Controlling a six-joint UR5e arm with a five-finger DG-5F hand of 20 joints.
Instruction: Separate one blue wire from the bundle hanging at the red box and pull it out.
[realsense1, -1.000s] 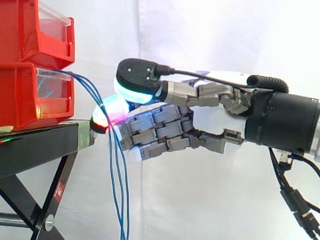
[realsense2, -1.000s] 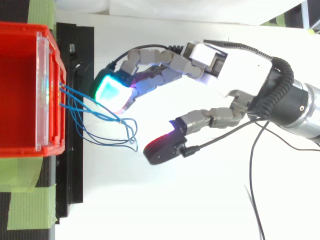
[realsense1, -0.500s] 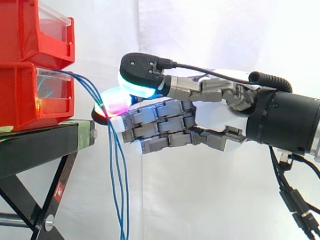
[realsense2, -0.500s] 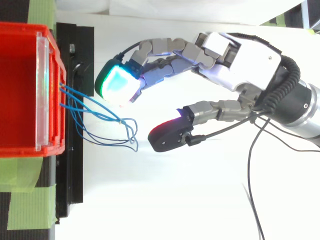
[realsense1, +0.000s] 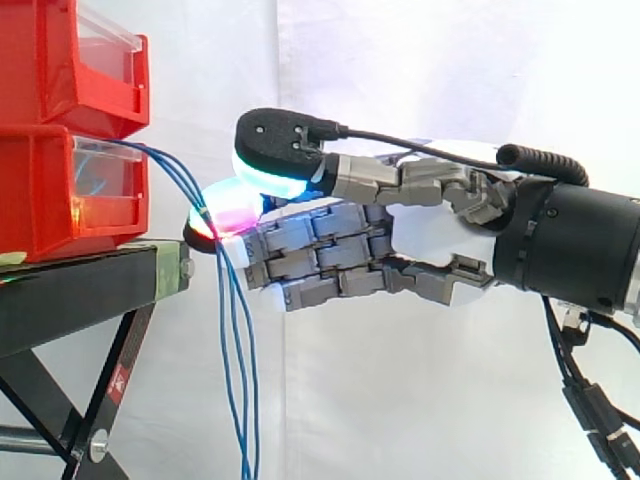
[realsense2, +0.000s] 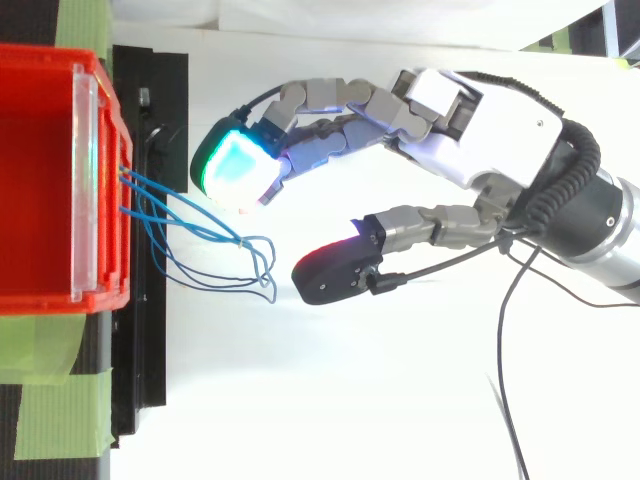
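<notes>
While working at the front of the red box (realsense1: 45, 190), treat the blue wires (realsense1: 236, 350) as one loose bundle: leaving the box front, arcing outward, then hanging down just in front of it, past the black stand (realsense1: 75, 290) beneath the box. Note the hand (realsense2: 490, 115): spread, bent fingertips (realsense2: 235, 170) just behind the bundle as seen from the side, thumb (realsense2: 335, 275) well apart from them, nothing pinched. Do not close yet — risk of gathering several strands instead of one, given strands touching and crossing near the box. Avoid a hard pull away from the box with strands looped together; likely to drag out the whole bundle. Avoid pressing toward the box; likely to snag wires on the stand edge. Check for markings — one small sticker (realsense1: 118, 383) on the stand leg below the box, print too small to read; no other writing legible.
</notes>
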